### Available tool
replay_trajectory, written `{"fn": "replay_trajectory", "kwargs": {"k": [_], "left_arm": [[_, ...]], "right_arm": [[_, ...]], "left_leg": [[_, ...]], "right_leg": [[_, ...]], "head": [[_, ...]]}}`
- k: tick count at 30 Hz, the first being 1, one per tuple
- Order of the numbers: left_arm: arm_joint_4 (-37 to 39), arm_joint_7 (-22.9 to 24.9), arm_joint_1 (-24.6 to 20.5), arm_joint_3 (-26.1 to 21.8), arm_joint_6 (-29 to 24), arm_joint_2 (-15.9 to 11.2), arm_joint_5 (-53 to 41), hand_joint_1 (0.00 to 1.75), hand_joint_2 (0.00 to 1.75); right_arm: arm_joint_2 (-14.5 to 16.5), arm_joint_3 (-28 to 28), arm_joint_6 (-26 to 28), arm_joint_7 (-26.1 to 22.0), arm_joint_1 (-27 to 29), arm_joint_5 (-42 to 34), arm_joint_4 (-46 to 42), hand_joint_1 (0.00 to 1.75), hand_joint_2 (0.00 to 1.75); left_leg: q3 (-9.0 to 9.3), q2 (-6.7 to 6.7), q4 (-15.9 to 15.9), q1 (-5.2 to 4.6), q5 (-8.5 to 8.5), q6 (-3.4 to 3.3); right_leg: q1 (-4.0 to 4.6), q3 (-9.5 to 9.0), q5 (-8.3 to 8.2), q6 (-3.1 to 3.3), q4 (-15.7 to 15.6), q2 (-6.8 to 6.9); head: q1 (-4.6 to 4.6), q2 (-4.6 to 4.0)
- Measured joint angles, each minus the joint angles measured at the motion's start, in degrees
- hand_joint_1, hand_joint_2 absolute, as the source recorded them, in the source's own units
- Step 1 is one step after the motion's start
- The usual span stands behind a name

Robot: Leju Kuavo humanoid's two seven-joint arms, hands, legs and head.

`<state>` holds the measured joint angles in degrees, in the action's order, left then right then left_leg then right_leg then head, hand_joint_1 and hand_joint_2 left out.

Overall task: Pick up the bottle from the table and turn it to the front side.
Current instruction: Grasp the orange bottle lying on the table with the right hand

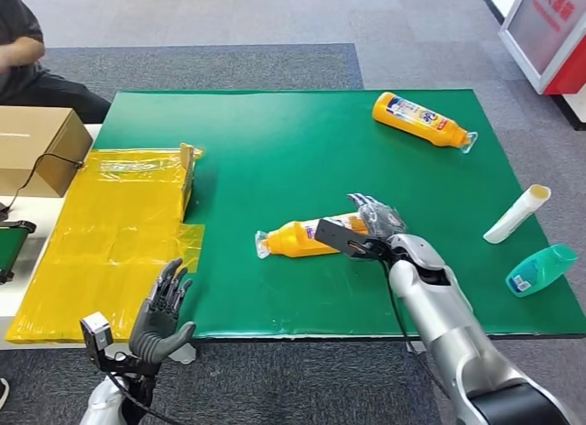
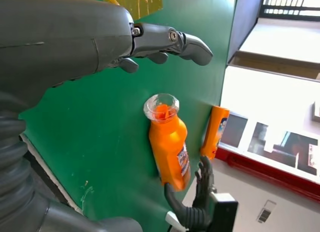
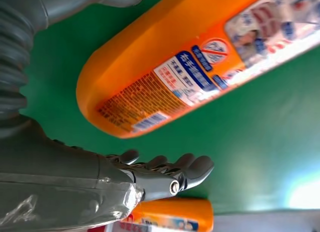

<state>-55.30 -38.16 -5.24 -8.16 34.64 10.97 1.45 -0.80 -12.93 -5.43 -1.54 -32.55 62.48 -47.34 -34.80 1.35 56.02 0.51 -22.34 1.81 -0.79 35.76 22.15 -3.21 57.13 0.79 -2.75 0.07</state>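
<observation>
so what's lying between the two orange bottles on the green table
Nothing: in the head view, only bare green table separates the near orange bottle, by the right robot hand, from the far orange bottle.

Probably a robot test hall: green-covered table [image 1: 276,150] on grey carpet [image 1: 207,66], cardboard box [image 1: 35,146], red-and-white fire extinguisher cabinet.

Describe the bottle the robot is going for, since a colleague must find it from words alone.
On the green table, look near the front edge, just ahead of the robot's right hand. There lies an orange bottle on its side, its clear cap pointing toward the yellow sheet. Unlike the other orange bottle at the far right corner, this one lies right by the hand.
</observation>
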Motion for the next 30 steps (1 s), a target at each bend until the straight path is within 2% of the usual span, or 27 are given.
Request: {"fn": "replay_trajectory", "kwargs": {"k": [9,13,17,21,24,30], "left_arm": [[2.2,0.0,-1.6,1.4,0.4,-0.3,-0.1,0.0,1.75],[2.8,0.0,-1.9,1.9,0.4,-0.3,0.0,0.0,1.75],[3.0,0.0,-1.9,1.9,0.3,-0.5,0.1,0.0,1.75],[2.9,0.0,-1.3,1.7,0.3,-0.6,1.0,0.0,1.75],[2.1,0.0,-0.3,1.2,0.1,-0.7,0.9,0.0,1.75],[0.1,0.0,1.0,0.3,-1.9,-0.9,0.1,0.0,1.75]], "right_arm": [[-0.1,-3.0,-4.0,3.0,-8.8,3.0,16.6,0.0,1.75],[-0.1,-3.9,-4.5,2.9,-11.0,3.4,20.1,1.75,1.75],[-0.1,-4.3,-2.9,0.2,-11.6,2.6,21.5,1.75,1.75],[-0.3,-4.1,1.3,-5.6,-8.9,-2.3,19.1,1.75,1.75],[-0.3,-3.3,2.3,-8.9,-2.5,-9.0,10.9,1.75,1.75],[0.7,-2.2,2.3,-9.8,11.9,-18.6,-10.7,1.75,1.75]], "left_leg": [[0.01,0.01,0.0,0.0,0.0,0.02],[0.03,0.01,0.0,0.0,0.0,0.01],[0.03,0.01,0.0,0.0,0.01,0.01],[0.03,0.01,0.0,0.0,0.01,0.02],[0.01,-0.04,0.0,0.02,-0.02,0.03],[-0.07,-0.11,0.0,0.04,-0.15,0.13]], "right_leg": [[0.01,0.02,0.01,0.01,0.0,0.0],[0.0,0.0,0.01,0.01,0.0,-0.01],[0.0,-0.02,0.0,0.01,0.0,0.0],[0.02,-0.01,-0.02,0.05,0.0,-0.01],[0.05,0.01,0.06,0.08,0.0,0.07],[0.08,0.06,0.21,0.14,0.0,0.15]], "head": [[0.0,0.0],[-0.01,0.0],[-0.01,0.0],[-0.01,0.0],[-0.01,0.0],[-0.01,0.0]]}}
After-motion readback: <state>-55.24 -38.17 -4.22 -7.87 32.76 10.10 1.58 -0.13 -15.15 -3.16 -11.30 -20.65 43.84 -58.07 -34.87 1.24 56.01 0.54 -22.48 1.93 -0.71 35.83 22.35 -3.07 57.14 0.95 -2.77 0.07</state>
